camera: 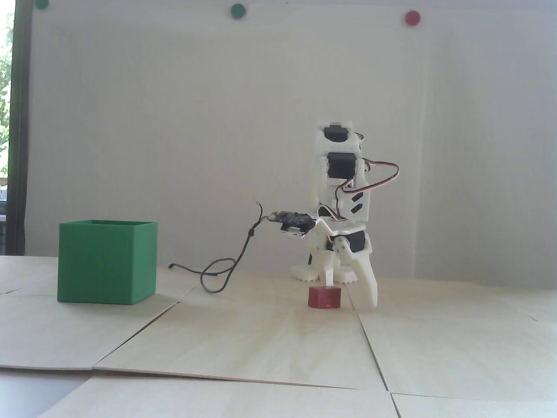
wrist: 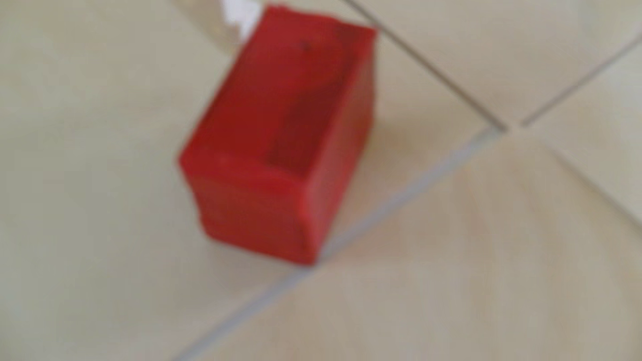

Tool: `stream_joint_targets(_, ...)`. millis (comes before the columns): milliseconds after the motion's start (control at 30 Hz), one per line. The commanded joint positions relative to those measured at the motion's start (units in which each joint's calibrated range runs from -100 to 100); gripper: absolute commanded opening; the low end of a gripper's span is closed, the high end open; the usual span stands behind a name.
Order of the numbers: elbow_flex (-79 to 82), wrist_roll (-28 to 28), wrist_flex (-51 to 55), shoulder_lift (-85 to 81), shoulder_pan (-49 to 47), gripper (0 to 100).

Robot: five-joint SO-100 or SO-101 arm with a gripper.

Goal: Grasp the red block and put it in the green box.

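Fixed view, left to right. Green box: matte green cube shape, thin walls, open top, sitting on the pale wood table at far left. Well apart from everything else.

Next right: thin dark cable loops on the table and rises to a small camera board sticking out left from the arm. Cable lies between box and block, on the far side; it touches neither.

Red block: small matte red cube, sits flat on the table right of centre, one corner turned toward the camera. Much smaller than the box. In the wrist view the red block fills the centre, blurred, resting just beside a seam between table panels; its near corner sits almost on the seam.

Gripper is down at the block, fingers spread apart. Thin finger comes down right at the block's top far edge; whether it touches I can't tell. Wide finger reaches the table just right of the block, small gap visible. The block sits left of the gap's centre, toward the thin finger. Not clamped.

A white sliver at the wrist view's top edge, just beyond the block, looks like a finger; too blurred to be sure.

On the back wall: two green dots up left and centre, a red dot up right.
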Motion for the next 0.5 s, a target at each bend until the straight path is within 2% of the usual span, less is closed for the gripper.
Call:
stream_joint_targets(0,-0.5,-0.3,-1.9,-0.3,0.7,32)
stream_joint_targets(267,-0.4,-0.3,-1.1,-1.1,1.0,28)
stream_joint_targets(467,-0.4,-0.4,-1.3,-1.1,5.8,28)
